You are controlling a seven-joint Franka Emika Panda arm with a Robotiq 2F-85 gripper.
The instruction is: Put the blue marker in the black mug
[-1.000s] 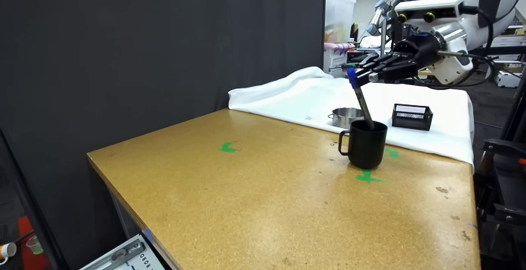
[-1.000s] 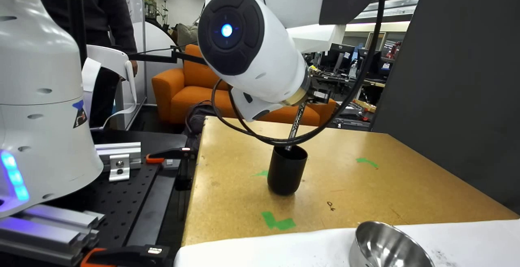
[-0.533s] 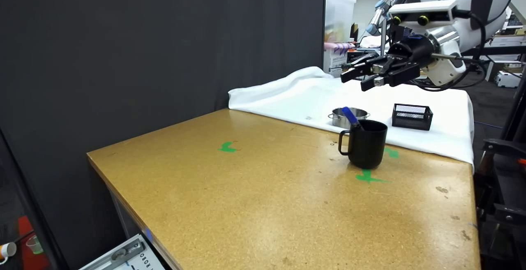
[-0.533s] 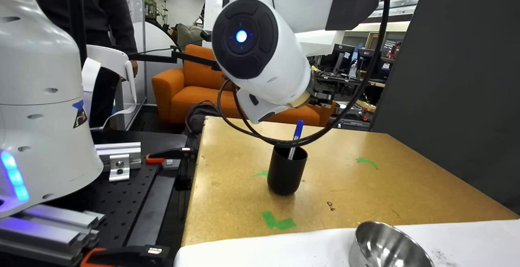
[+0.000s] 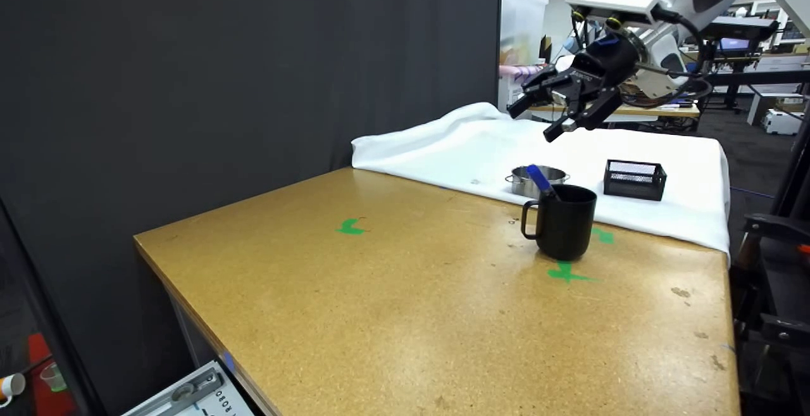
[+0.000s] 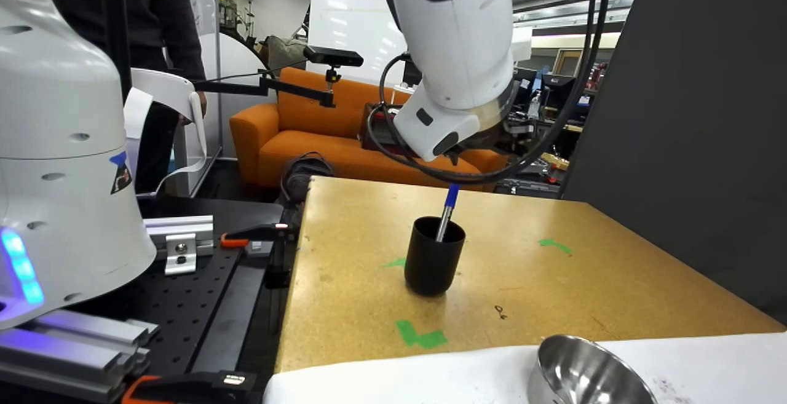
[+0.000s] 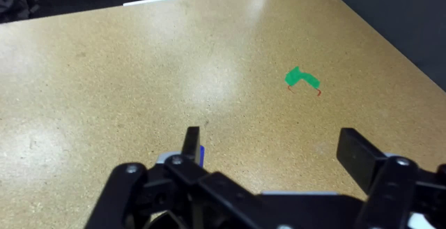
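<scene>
The black mug (image 5: 565, 226) stands upright on the wooden table in both exterior views, its loop handle showing in one of them. Inside it the blue marker (image 6: 449, 208) leans against the rim, with the blue capped end sticking out above. My gripper (image 5: 533, 122) hovers above and behind the mug, apart from the marker, fingers spread wide. In the wrist view the gripper (image 7: 270, 131) holds nothing between its fingers; a sliver of the marker (image 7: 202, 155) peeks out beside one finger, and the mug is hidden there. The arm and cable mostly cover the gripper in an exterior view.
A silvery metal cup (image 6: 587, 373) and a black mesh box (image 5: 634, 182) rest on the white cloth (image 5: 436, 150) behind the mug. A dark panel (image 5: 253, 87) borders the table (image 5: 411, 302). Arm cables loop (image 6: 455, 176) above the mug.
A second ago the gripper was shut on the marker's blue end above the mug. It has opened, the marker has dropped lower into the mug and tilted, and the arm has moved away from it.
</scene>
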